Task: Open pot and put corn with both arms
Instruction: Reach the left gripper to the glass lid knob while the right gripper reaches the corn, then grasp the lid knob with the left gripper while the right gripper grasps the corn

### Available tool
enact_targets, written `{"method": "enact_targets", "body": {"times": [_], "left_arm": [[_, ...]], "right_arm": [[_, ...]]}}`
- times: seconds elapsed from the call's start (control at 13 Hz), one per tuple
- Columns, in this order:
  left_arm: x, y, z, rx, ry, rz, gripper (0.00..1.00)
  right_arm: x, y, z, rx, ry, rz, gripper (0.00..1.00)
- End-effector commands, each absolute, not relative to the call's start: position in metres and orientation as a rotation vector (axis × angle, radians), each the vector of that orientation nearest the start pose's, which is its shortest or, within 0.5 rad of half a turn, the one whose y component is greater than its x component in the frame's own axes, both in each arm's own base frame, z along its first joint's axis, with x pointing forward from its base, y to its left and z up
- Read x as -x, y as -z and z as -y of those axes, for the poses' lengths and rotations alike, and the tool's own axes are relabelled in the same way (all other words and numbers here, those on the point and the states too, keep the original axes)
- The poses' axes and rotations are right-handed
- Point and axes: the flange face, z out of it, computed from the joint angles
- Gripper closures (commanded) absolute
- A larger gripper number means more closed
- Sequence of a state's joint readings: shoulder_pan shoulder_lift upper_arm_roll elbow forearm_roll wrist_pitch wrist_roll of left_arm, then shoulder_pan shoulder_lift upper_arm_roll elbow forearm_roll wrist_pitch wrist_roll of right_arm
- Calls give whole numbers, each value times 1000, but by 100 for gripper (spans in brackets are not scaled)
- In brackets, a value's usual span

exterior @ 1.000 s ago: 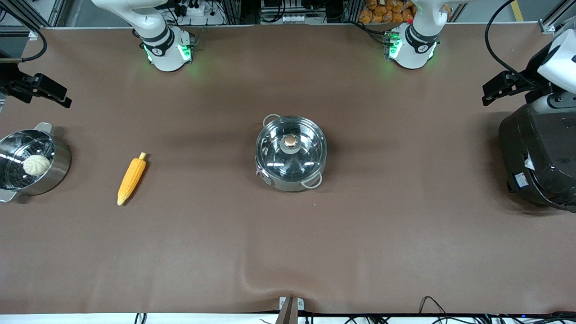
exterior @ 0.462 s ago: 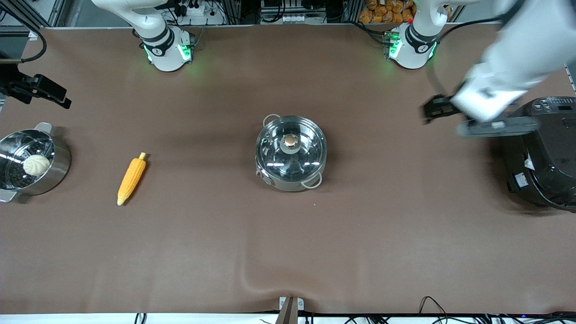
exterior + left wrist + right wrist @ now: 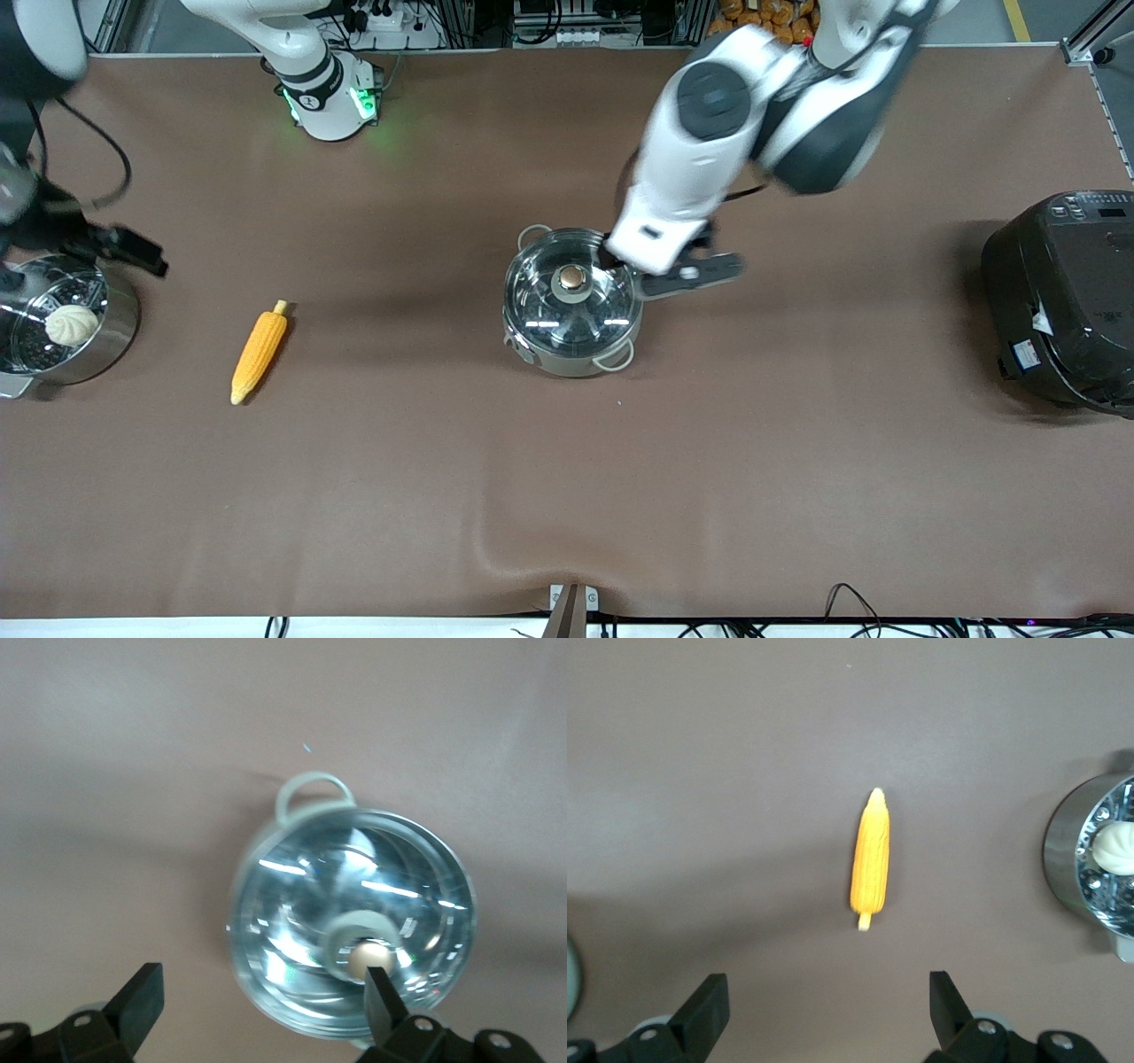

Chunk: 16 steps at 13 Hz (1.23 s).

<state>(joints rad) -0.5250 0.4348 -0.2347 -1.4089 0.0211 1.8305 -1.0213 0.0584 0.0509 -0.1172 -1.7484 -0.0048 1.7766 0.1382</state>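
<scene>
The pot stands mid-table, its glass lid on, with the copper knob in the middle. My left gripper hangs open over the pot's rim on the left arm's side. In the left wrist view the pot and knob show, and one finger of the left gripper is just beside the knob. The corn lies on the table toward the right arm's end. My right gripper is open and empty above the steamer's edge. The right wrist view shows the corn ahead of the right gripper.
A steel steamer pot with a white bun stands at the right arm's end of the table, beside the corn. A large black rice cooker stands at the left arm's end.
My left arm has swung from over the rice cooker to the pot. My right gripper has dropped toward the steamer and the corn. Pot and corn have not moved.
</scene>
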Motion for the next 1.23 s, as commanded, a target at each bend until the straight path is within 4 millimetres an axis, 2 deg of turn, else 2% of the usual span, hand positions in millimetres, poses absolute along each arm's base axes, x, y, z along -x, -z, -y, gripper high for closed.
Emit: {"method": "enact_targets", "body": {"times": [0.0,0.15,0.31,0.46,0.54,0.69,0.77,1.0,1.15], "left_arm": [[-517,-422,496,3110,-27,509,0],[-504,-399,518,3091,-11,565,0],[-498,-382,527,3077,-22,553,0],[-492,-373,535,3074,-26,544,0],[-490,-369,536,3068,-28,536,0],[-489,-365,536,3062,-33,528,3],[-490,-361,535,3057,-34,526,13],[-487,-353,538,3045,-35,509,23],[-485,-346,537,3032,-47,508,49]], "right_arm": [[-590,-459,52,3154,-70,-362,0],[-598,-404,54,3157,-111,-379,0],[-604,-357,65,3152,-99,-414,0],[-611,-311,67,3160,-122,-413,0],[-613,-294,70,3160,-120,-422,0],[-616,-268,70,3138,-122,-449,0],[-616,-258,72,3097,-137,-501,0],[-617,-230,73,3054,-134,-555,0],[-615,-219,74,3055,-158,-558,0]]}}
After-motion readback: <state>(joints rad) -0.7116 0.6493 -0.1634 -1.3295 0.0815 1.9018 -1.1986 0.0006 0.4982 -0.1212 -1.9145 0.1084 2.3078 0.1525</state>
